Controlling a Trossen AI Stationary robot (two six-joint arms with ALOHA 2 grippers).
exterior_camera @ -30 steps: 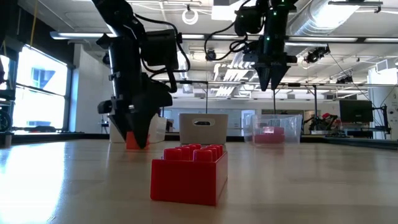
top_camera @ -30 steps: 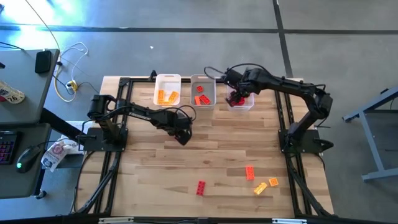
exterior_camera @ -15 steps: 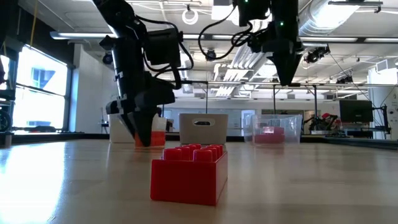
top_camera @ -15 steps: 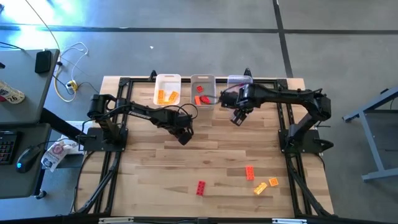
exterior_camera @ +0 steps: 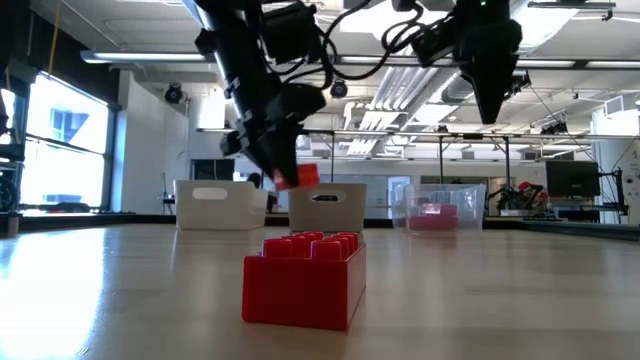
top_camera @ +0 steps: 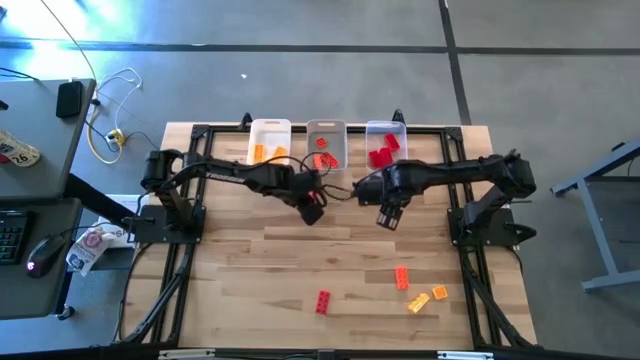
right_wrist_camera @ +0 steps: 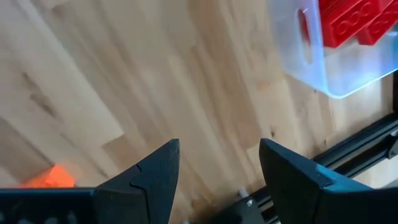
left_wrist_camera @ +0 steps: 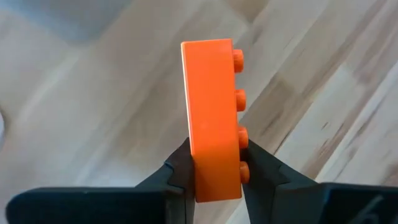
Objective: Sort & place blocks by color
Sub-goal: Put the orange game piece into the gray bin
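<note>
My left gripper [top_camera: 312, 208] hangs over the table's middle, in front of the grey bin [top_camera: 325, 145], shut on an orange-red block [left_wrist_camera: 211, 118] that shows lifted in the low view [exterior_camera: 297, 177]. My right gripper [top_camera: 388, 215] is open and holds nothing, a little nearer than the clear bin [top_camera: 385, 148], which holds red blocks [right_wrist_camera: 348, 22]. The white bin [top_camera: 268, 140] holds yellow-orange blocks. A red block [top_camera: 323, 301], an orange-red block [top_camera: 401, 278] and two yellow-orange blocks [top_camera: 418, 300] lie flat on the near part of the table. My left gripper pinches the orange-red block near one end [left_wrist_camera: 214, 180] between its two fingers, one on the studded face and one on the opposite face. The fingers slant down from above and lie along the block. The block sticks out past the fingertips, lifted clear of the table.
The three bins stand side by side along the far edge. The red block [exterior_camera: 303, 278] is close in front of the low camera. Black frame rails [top_camera: 190, 250] run along the table's left and right sides. Bare wood lies between the grippers and the near blocks.
My left gripper has shut on the orange-red block where it stood on the table, lifted it clear, and gone up and toward the right, nearer the grey bin. My right gripper, open throughout, has swung from above the clear bin toward the near edge.
</note>
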